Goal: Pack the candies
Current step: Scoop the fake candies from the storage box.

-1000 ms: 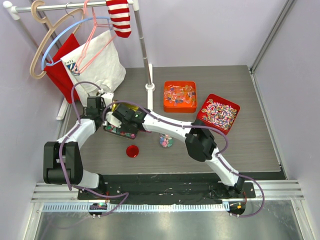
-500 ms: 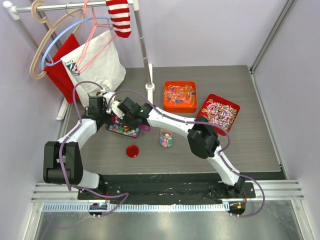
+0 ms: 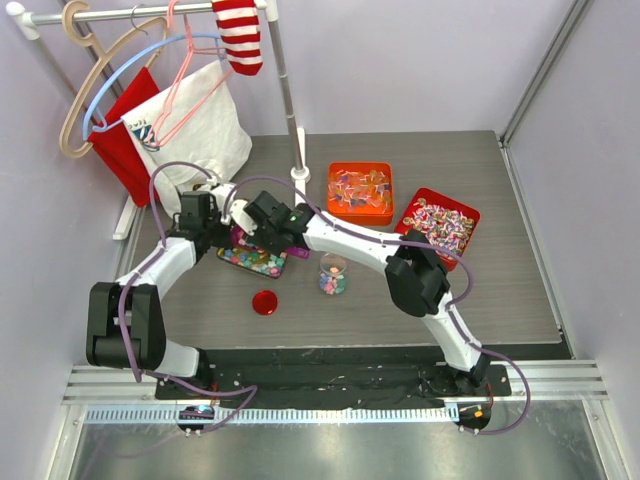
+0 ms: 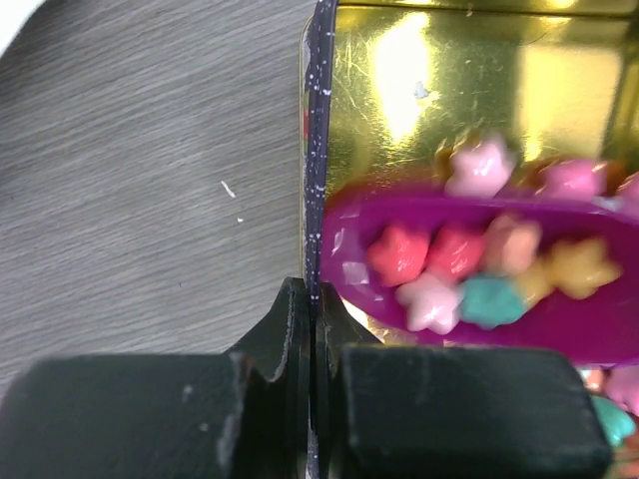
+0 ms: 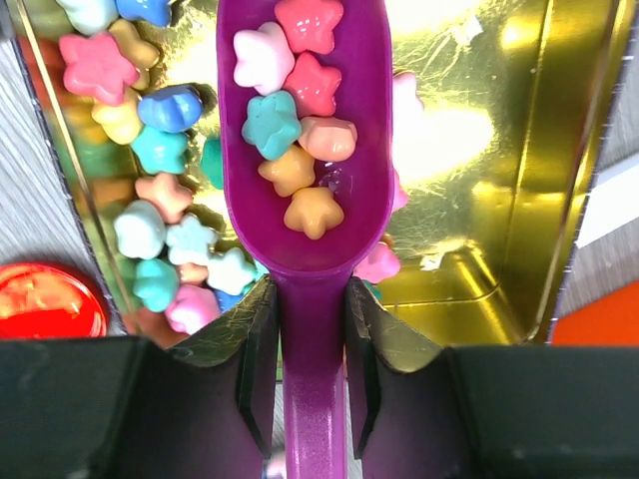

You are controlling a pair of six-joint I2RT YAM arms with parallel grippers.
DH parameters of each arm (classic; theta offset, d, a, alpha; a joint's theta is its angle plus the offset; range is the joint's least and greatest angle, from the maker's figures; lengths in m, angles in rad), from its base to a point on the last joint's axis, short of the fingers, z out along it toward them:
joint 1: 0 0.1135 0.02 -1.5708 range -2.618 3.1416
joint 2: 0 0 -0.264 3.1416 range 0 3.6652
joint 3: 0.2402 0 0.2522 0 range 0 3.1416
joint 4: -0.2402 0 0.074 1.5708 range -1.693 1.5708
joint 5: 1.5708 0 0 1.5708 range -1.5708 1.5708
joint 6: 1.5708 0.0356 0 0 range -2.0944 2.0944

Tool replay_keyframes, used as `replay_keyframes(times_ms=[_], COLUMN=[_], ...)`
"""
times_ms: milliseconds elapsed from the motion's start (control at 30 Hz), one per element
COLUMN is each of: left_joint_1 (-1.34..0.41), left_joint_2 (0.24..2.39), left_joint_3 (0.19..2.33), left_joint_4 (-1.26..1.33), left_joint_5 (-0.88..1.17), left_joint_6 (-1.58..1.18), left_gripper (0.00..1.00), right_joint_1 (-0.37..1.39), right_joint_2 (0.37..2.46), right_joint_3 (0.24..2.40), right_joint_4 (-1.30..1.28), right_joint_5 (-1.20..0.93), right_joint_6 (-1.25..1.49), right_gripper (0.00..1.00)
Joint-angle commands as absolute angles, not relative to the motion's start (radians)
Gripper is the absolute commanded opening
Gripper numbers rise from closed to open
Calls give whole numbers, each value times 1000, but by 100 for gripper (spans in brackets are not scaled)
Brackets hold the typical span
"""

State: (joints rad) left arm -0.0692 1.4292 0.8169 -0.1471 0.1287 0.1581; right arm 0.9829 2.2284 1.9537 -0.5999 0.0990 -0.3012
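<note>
Lifting a loaded scoop clear of the tin, by the look of it: the step in hand.

On the grey table (image 3: pixel 520 290), a gold-lined tin (image 5: pixel 469 200) as the landmark, part of its floor bare and shining. At the tin's left end, the left gripper (image 4: pixel 308 299), clenched on the thin wall, fingers pressed together with only the metal edge between them. Over the tin's middle, the right gripper (image 5: pixel 310 329), clamped round the handle of a purple scoop (image 5: pixel 364 200), bowl pointing away from the wrist. Right of the tin, near but apart, a small glass jar (image 3: pixel 332 275), mouth uncovered, a few sweets inside. In front of the tin, a red lid (image 3: pixel 264 302) lying flat. Inside the scoop bowl, a small heap of star-shaped candies (image 5: pixel 298 110) in pink, red, teal and orange, with many more loose on the lid-facing side of the tin.

To do this well: keep the bowl level while rising, with the heap so close to the shallow lip. Hold the tin pinned until clear of its wall. Carry slowly toward the jar, centre the tip over the narrow mouth, then tilt gently to avoid spills.
</note>
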Motion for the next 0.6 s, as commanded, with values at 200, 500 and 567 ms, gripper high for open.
replay_keyframes(times_ms=[200, 500, 567], left_joint_1=[-72, -71, -71], left_joint_2=[1404, 1397, 1399], left_joint_3=[857, 854, 854], left_joint_4=[-129, -130, -130], left_joint_5=[175, 172, 170], left_joint_6=[137, 138, 140], left_gripper=[0, 0, 0], right_joint_1=[931, 910, 911], right_joint_2=[2034, 1971, 1956], right_joint_3=[1836, 1783, 1766], right_joint_4=[-558, -545, -543], right_joint_5=[186, 164, 143], right_joint_6=[-371, -390, -399], right_gripper=[1, 1, 1])
